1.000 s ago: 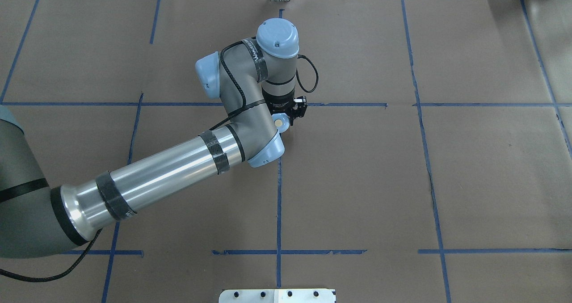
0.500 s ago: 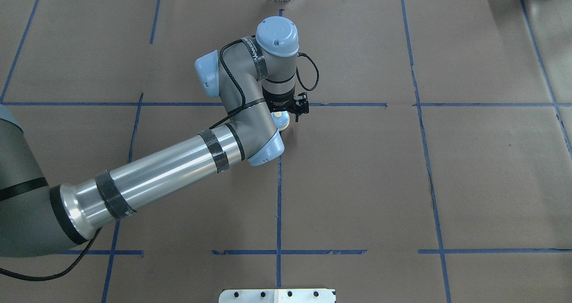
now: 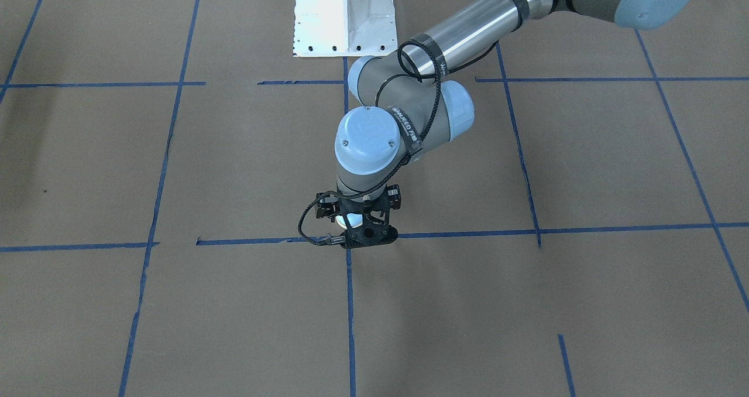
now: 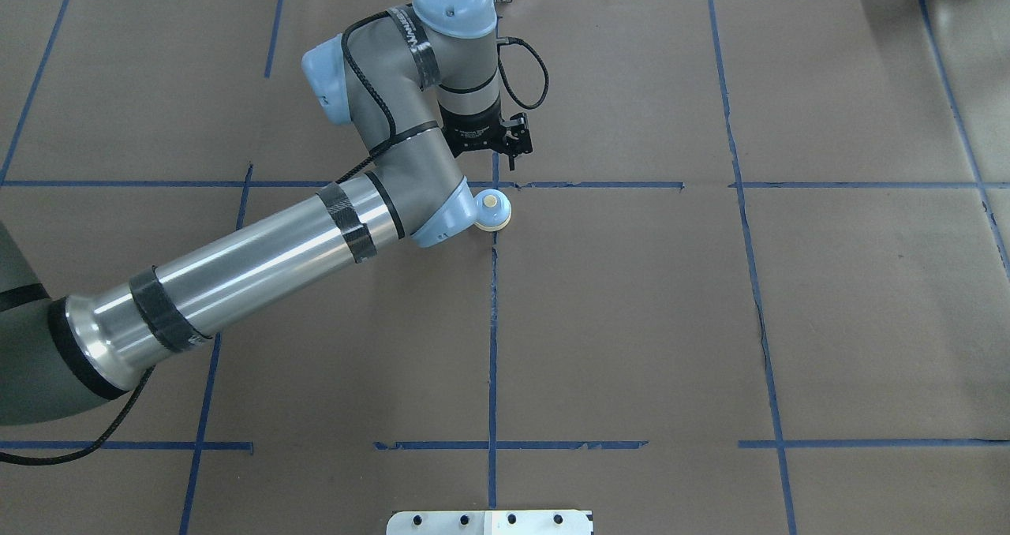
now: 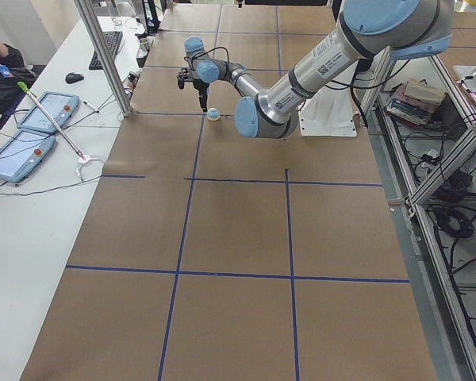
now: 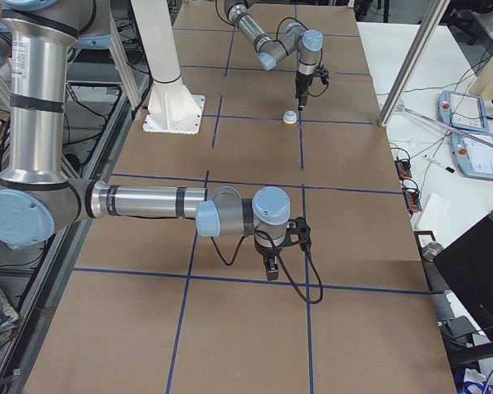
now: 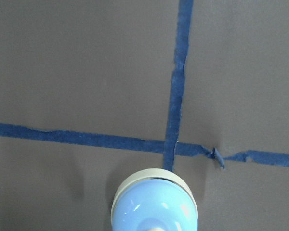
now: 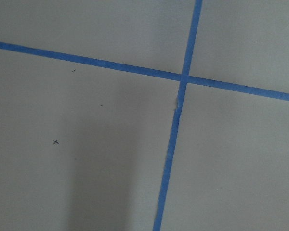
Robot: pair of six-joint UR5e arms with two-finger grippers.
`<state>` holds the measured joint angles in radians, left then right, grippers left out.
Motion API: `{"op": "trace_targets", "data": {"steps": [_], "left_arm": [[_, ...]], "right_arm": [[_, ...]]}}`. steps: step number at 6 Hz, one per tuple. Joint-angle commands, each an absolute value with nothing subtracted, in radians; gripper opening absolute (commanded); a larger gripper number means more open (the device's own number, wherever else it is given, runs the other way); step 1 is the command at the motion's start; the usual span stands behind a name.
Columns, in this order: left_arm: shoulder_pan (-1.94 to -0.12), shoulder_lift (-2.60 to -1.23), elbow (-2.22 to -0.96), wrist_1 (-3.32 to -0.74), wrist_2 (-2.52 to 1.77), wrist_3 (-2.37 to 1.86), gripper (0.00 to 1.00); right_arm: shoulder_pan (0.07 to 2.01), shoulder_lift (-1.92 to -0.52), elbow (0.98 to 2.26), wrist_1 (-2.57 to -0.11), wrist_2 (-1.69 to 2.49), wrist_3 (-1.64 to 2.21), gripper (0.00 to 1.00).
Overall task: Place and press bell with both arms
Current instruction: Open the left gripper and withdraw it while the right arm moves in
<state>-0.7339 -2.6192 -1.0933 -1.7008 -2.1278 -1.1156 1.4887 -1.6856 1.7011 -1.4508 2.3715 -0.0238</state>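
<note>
The light-blue bell (image 4: 491,207) stands upright and free on the brown table, just on the robot's side of a blue tape crossing. It also shows in the left view (image 5: 213,114), the right view (image 6: 289,117) and at the bottom of the left wrist view (image 7: 154,204). My left gripper (image 4: 495,147) hangs above the table just beyond the bell, empty and apart from it, and looks open. It partly hides the bell in the front view (image 3: 358,228). My right gripper (image 6: 273,267) shows only in the right view, well above the table near a tape line. I cannot tell whether it is open.
The white pedestal (image 3: 342,16) stands at the robot's edge of the table. Blue tape lines (image 4: 493,322) divide the brown cover into squares. A metal post (image 5: 103,55) and tablets (image 5: 32,119) stand on the white bench past the far edge.
The left gripper has let go of the bell and moved up and away toward the far side. The bell now stands alone by the tape crossing.
</note>
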Motion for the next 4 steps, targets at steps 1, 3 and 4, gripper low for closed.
{"op": "trace_targets", "data": {"steps": [1, 3, 4], "left_arm": [[-0.858, -2.388, -1.347, -1.607, -2.184, -0.882, 1.0], [-1.024, -2.121, -1.538, -1.582, -2.192, -0.589, 1.0], [-1.09, -2.014, -1.59, -1.594, -2.268, -0.551, 1.0]], "right_arm": [[1.436, -1.637, 1.704, -1.448, 2.39, 0.053, 1.0], [1.346, -1.596, 1.794, -1.45, 2.391, 0.255, 1.0], [1.271, -1.554, 1.851, -1.45, 2.385, 0.446, 1.0]]}}
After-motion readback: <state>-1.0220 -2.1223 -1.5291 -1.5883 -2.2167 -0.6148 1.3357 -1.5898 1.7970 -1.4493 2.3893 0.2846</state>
